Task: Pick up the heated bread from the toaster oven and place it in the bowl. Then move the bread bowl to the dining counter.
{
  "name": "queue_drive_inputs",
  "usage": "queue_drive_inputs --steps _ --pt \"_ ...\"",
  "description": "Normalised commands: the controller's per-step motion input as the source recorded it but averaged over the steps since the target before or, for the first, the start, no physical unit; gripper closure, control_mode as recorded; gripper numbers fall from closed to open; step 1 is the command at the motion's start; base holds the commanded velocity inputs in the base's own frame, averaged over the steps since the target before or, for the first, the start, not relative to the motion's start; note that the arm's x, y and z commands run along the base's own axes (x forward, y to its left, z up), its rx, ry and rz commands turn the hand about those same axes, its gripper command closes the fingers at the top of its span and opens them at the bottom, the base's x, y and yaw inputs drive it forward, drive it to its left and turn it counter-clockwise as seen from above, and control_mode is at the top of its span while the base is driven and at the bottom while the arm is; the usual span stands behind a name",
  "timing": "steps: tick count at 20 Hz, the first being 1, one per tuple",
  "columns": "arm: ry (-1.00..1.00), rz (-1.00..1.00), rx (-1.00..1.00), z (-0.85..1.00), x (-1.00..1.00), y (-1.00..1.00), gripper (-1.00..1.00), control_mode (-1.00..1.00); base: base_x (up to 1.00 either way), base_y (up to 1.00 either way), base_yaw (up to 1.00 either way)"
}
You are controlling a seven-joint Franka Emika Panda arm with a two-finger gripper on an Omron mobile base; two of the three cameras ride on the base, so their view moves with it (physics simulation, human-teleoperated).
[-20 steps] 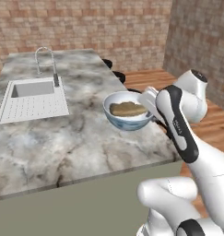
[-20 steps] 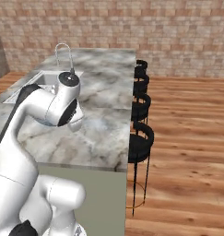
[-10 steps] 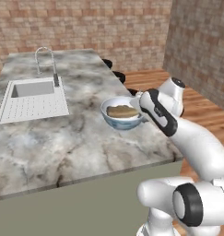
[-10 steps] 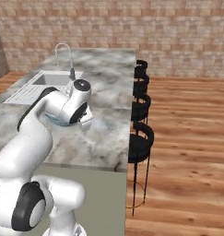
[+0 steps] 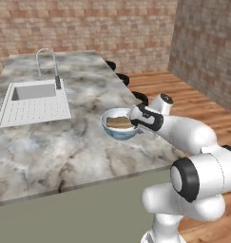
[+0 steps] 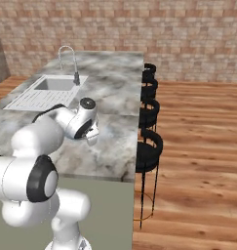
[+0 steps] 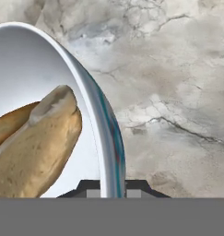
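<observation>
One glossy round bowl [image 5: 118, 130] — marbled dining counter [image 5: 64, 147]

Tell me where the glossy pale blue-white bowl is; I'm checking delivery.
In the left base view, the glossy pale blue-white bowl sits over the grey-white marbled counter near its right edge, right of the inset white sink, jaws shut on its rim.

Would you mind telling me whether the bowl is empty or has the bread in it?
It has bread in it: a tan piece of bread lies inside the bowl, and the hand view shows it against the white inner wall.
</observation>
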Motion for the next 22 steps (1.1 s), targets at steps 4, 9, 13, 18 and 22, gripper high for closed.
queue_drive_inputs --steps 4,9,13,18,22 --pt "0.06 -0.08 0.0 -0.69 0.16 0.02 1.0 -1.0 0.0 0.0 0.0" --pt "0.05 -0.03 0.0 -0.46 0.0 0.0 1.0 -1.0 0.0 0.0 0.0" --pt "0.01 0.0 0.0 -0.07 0.03 0.0 1.0 -1.0 0.0 0.0 0.0" --pt "0.0 0.0 0.0 0.03 -0.03 0.0 -1.0 -1.0 0.0 0.0 0.0" --pt "0.0 -0.03 0.0 0.46 -0.71 -0.06 -1.0 -1.0 0.0 0.0 0.0"
